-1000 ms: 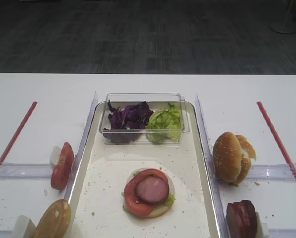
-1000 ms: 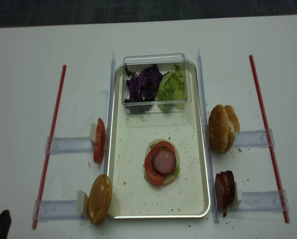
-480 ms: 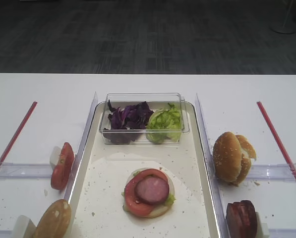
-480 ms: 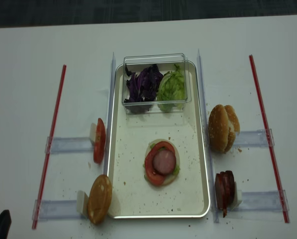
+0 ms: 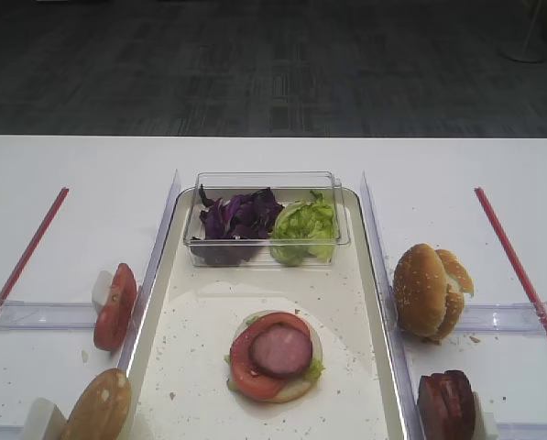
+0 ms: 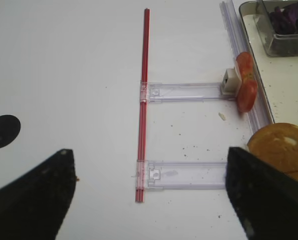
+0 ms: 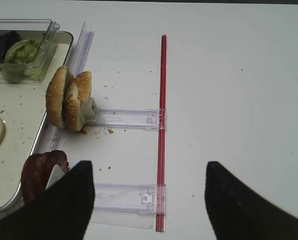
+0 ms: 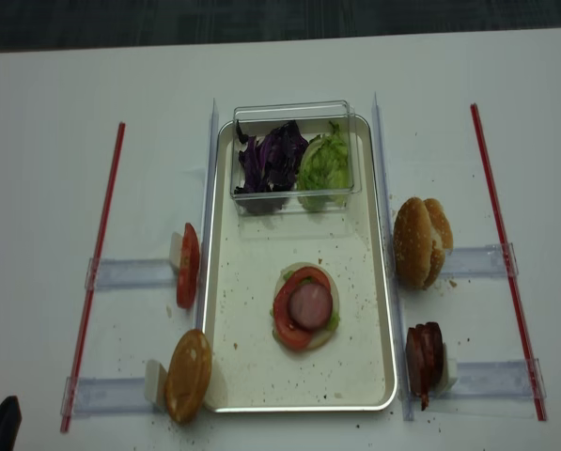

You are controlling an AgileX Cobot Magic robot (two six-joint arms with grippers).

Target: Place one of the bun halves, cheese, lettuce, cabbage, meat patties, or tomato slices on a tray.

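In the centre of the frame, the tray (image 5: 360, 302) holds a stack topped by a tomato slice (image 5: 247, 365) and meat patty (image 5: 282, 350), with lettuce (image 5: 304, 227) and cabbage (image 5: 236, 218) in a clear tub (image 5: 266, 181) above. Bun halves (image 5: 429, 290) stand at right on the bench (image 5: 62, 165). In each wrist view, the right claw (image 7: 149, 200) and left claw (image 6: 149, 195) gape wide and empty.

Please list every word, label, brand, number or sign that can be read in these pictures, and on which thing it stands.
None: no readable text in any view. The tray, the clear tub, the red strips and the clear holders carry no print that I can see.
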